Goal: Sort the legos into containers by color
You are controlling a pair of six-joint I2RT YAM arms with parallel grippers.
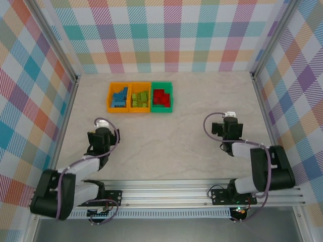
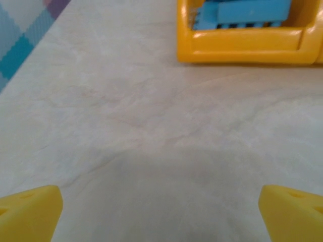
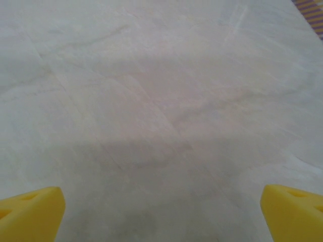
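The pale marbled table (image 1: 166,131) spans the middle of the top view, closed in on three sides by pastel plaid walls (image 1: 166,35), with a grooved aluminium rail (image 1: 171,194) along the bottom edge. The left arm (image 1: 75,176) rises from the lower left of that frame and the right arm (image 1: 262,171) from the lower right, both bent over bare table.

In the upper centre-left sits the row of containers (image 1: 140,110), three joined bins. The left orange bin (image 1: 108,98) holds the blue legos (image 1: 119,97), the middle orange bin (image 1: 141,83) the lime green legos (image 1: 141,99), and the green bin (image 1: 161,83) the red legos (image 1: 161,97).

The left gripper (image 2: 161,214) is spread wide and holds nothing, its yellow fingertips (image 2: 30,214) in the bottom corners of the left wrist view; an orange bin wall (image 2: 242,45) with blue bricks (image 2: 242,12) shows at upper right. The right gripper (image 3: 161,214) is likewise spread wide and empty, its yellow fingertips (image 3: 30,212) in the bottom corners above plain table.
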